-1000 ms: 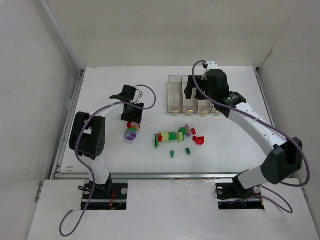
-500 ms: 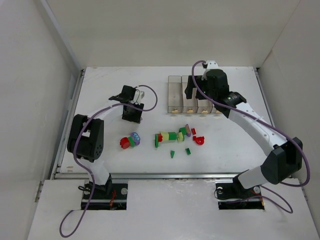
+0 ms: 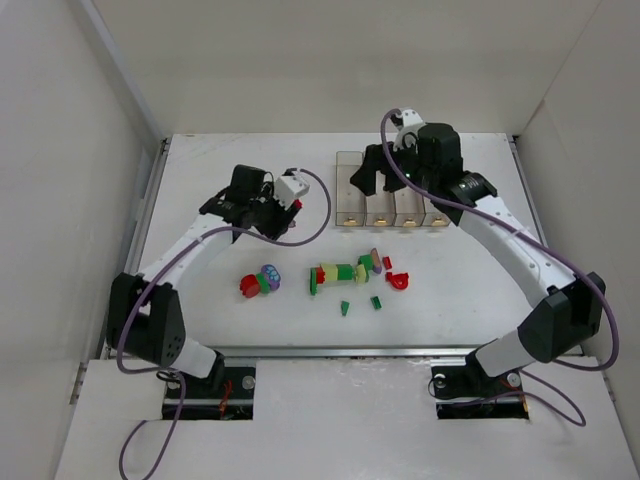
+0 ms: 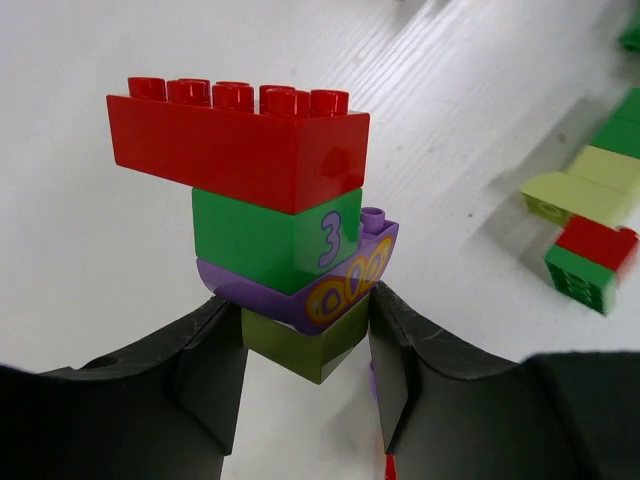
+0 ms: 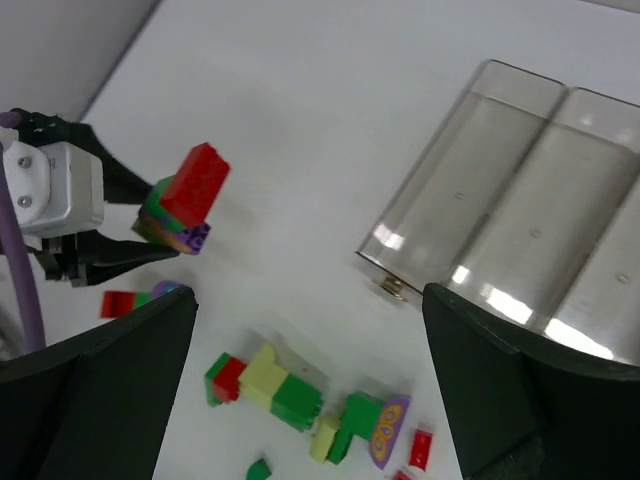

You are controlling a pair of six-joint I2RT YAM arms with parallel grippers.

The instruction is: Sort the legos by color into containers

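Observation:
My left gripper [image 4: 305, 350] is shut on a clump of legos [image 4: 240, 150]: a red brick on top, then green, purple and an olive one pinched between the fingers. It is held above the table left of the containers [image 3: 349, 196], and shows in the top view [image 3: 292, 200] and the right wrist view [image 5: 185, 205]. My right gripper [image 3: 383, 178] is open and empty above the row of four clear bins [image 5: 500, 190]. A red, green and purple clump [image 3: 260, 282] and a row of mixed legos [image 3: 345, 271] lie on the table.
Small red pieces [image 3: 396, 280] and two loose green pieces [image 3: 344, 308] lie near the row of legos. White walls enclose the table on the left, right and back. The right arm partly hides the bins in the top view.
My left gripper has swung right and toward the bins with a clump in it; another clump stayed on the table, shifted nearer. My right gripper has moved left over the bins.

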